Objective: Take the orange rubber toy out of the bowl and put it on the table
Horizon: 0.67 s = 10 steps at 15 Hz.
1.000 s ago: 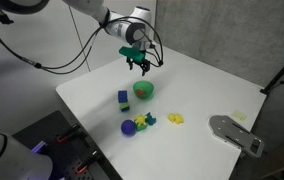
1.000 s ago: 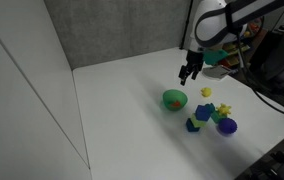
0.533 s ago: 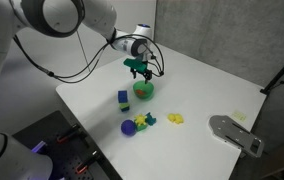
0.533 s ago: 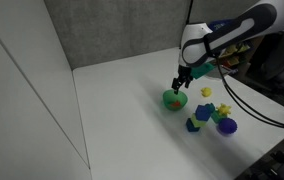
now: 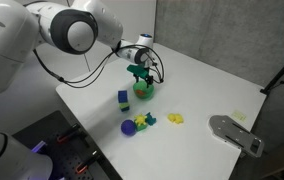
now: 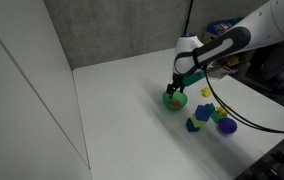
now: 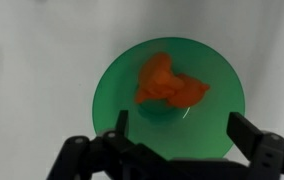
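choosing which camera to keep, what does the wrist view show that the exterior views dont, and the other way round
Clearest in the wrist view: the orange toy lying inside the bowl, and the hand plainly open, fingers wide apart.
Only an exterior view: the arm, the purple ball, the yellow toys and a grey object.
Both: the green bowl, the hand just above it, and the white table.

One green bowl, one orange rubber toy, one purple ball, two yellow toys, one white table
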Tool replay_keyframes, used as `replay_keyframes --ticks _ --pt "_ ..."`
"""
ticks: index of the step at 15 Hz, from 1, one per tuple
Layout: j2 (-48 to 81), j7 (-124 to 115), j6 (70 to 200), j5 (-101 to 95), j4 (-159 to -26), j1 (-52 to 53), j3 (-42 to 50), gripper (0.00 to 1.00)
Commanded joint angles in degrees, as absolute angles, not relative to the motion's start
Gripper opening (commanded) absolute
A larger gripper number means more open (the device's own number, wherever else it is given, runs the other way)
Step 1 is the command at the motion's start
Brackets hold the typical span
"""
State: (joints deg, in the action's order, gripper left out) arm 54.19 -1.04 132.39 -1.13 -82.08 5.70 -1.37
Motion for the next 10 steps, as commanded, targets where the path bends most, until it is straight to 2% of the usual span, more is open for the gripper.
replay_keyframes --ticks 1,10 --pt "58.3 -3.1 132.1 -2.1 -77.2 6.9 -0.3 1.0" --pt "60.1 -2.7 127.5 -2.8 -76.2 8.0 0.4 1.0"
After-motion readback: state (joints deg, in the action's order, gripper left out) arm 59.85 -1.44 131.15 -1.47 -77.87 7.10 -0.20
